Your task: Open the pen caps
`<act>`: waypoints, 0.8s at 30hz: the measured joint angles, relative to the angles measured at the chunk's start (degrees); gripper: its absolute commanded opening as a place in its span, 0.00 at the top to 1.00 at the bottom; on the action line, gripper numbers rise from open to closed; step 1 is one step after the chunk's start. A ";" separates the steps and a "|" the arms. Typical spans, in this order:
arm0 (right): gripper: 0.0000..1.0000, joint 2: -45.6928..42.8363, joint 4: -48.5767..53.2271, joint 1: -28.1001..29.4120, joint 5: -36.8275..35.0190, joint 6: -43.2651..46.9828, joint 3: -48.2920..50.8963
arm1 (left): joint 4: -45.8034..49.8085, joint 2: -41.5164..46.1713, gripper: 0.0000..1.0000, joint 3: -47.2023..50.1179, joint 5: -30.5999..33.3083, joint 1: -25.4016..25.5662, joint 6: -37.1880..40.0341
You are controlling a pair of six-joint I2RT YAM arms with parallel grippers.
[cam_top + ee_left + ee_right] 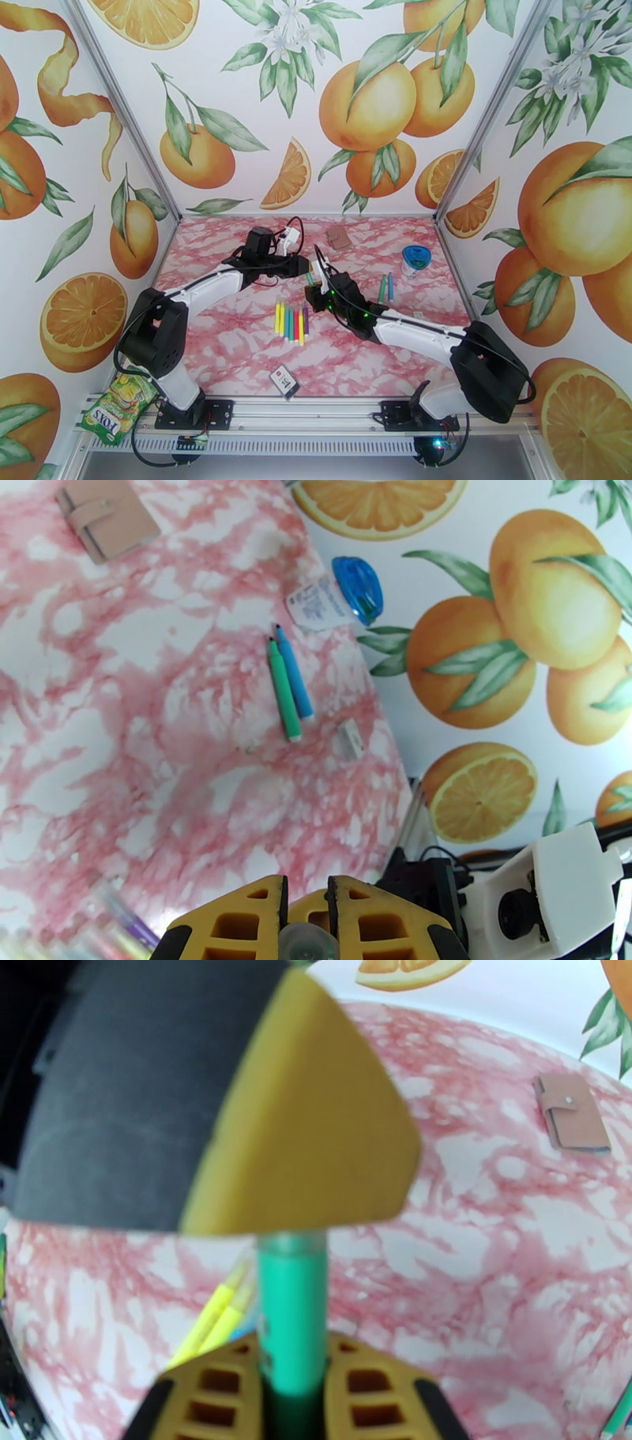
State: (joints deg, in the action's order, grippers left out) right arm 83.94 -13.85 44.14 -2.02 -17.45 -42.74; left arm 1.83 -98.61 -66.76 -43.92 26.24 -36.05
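Marker (294, 1307), green: I see it pinched in right gripper (294, 1351); left gripper (306, 886) clamped on its cap (308, 943); other markers (290, 321) rowed on table (237, 347) nearby.

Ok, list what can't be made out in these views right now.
Right wrist view: the green pen in the right jaws has its cap end hidden behind the left jaws.
Left wrist view: the row of markers is blurred and cut off by the bottom-left corner.
Top view: the card has print too small to read.
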 measured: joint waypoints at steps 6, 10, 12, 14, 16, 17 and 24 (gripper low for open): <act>0.98 0.00 -1.70 0.00 -0.15 0.39 0.24 | -0.24 0.00 1.00 0.02 -0.09 -0.79 -3.19; 0.98 0.00 -2.80 0.00 -0.37 0.68 0.57 | -0.28 0.00 1.00 0.00 -0.09 -1.09 -4.52; 0.99 -0.04 -3.15 0.00 -0.48 0.90 0.72 | -0.31 0.00 1.00 0.00 -0.09 -1.14 -5.09; 0.99 -0.07 -3.41 0.00 -0.55 1.07 0.79 | -0.31 0.00 1.00 0.02 -0.09 -1.22 -5.62; 0.99 -0.07 -3.78 0.00 -0.57 1.31 0.85 | -0.31 0.00 1.00 0.02 -0.09 -1.42 -6.12; 0.99 -0.07 -3.96 0.00 -0.59 1.46 0.92 | -0.31 0.00 1.00 0.02 -0.09 -1.44 -6.34; 0.99 -0.72 -4.46 0.00 -0.74 2.03 1.51 | -0.31 -0.02 1.00 0.00 -0.44 -1.55 -7.72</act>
State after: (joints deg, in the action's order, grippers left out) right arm 83.22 -18.31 44.14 -2.76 -15.42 -41.23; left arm 1.52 -98.63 -66.76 -44.36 24.69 -43.77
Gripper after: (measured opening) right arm 0.181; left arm 0.160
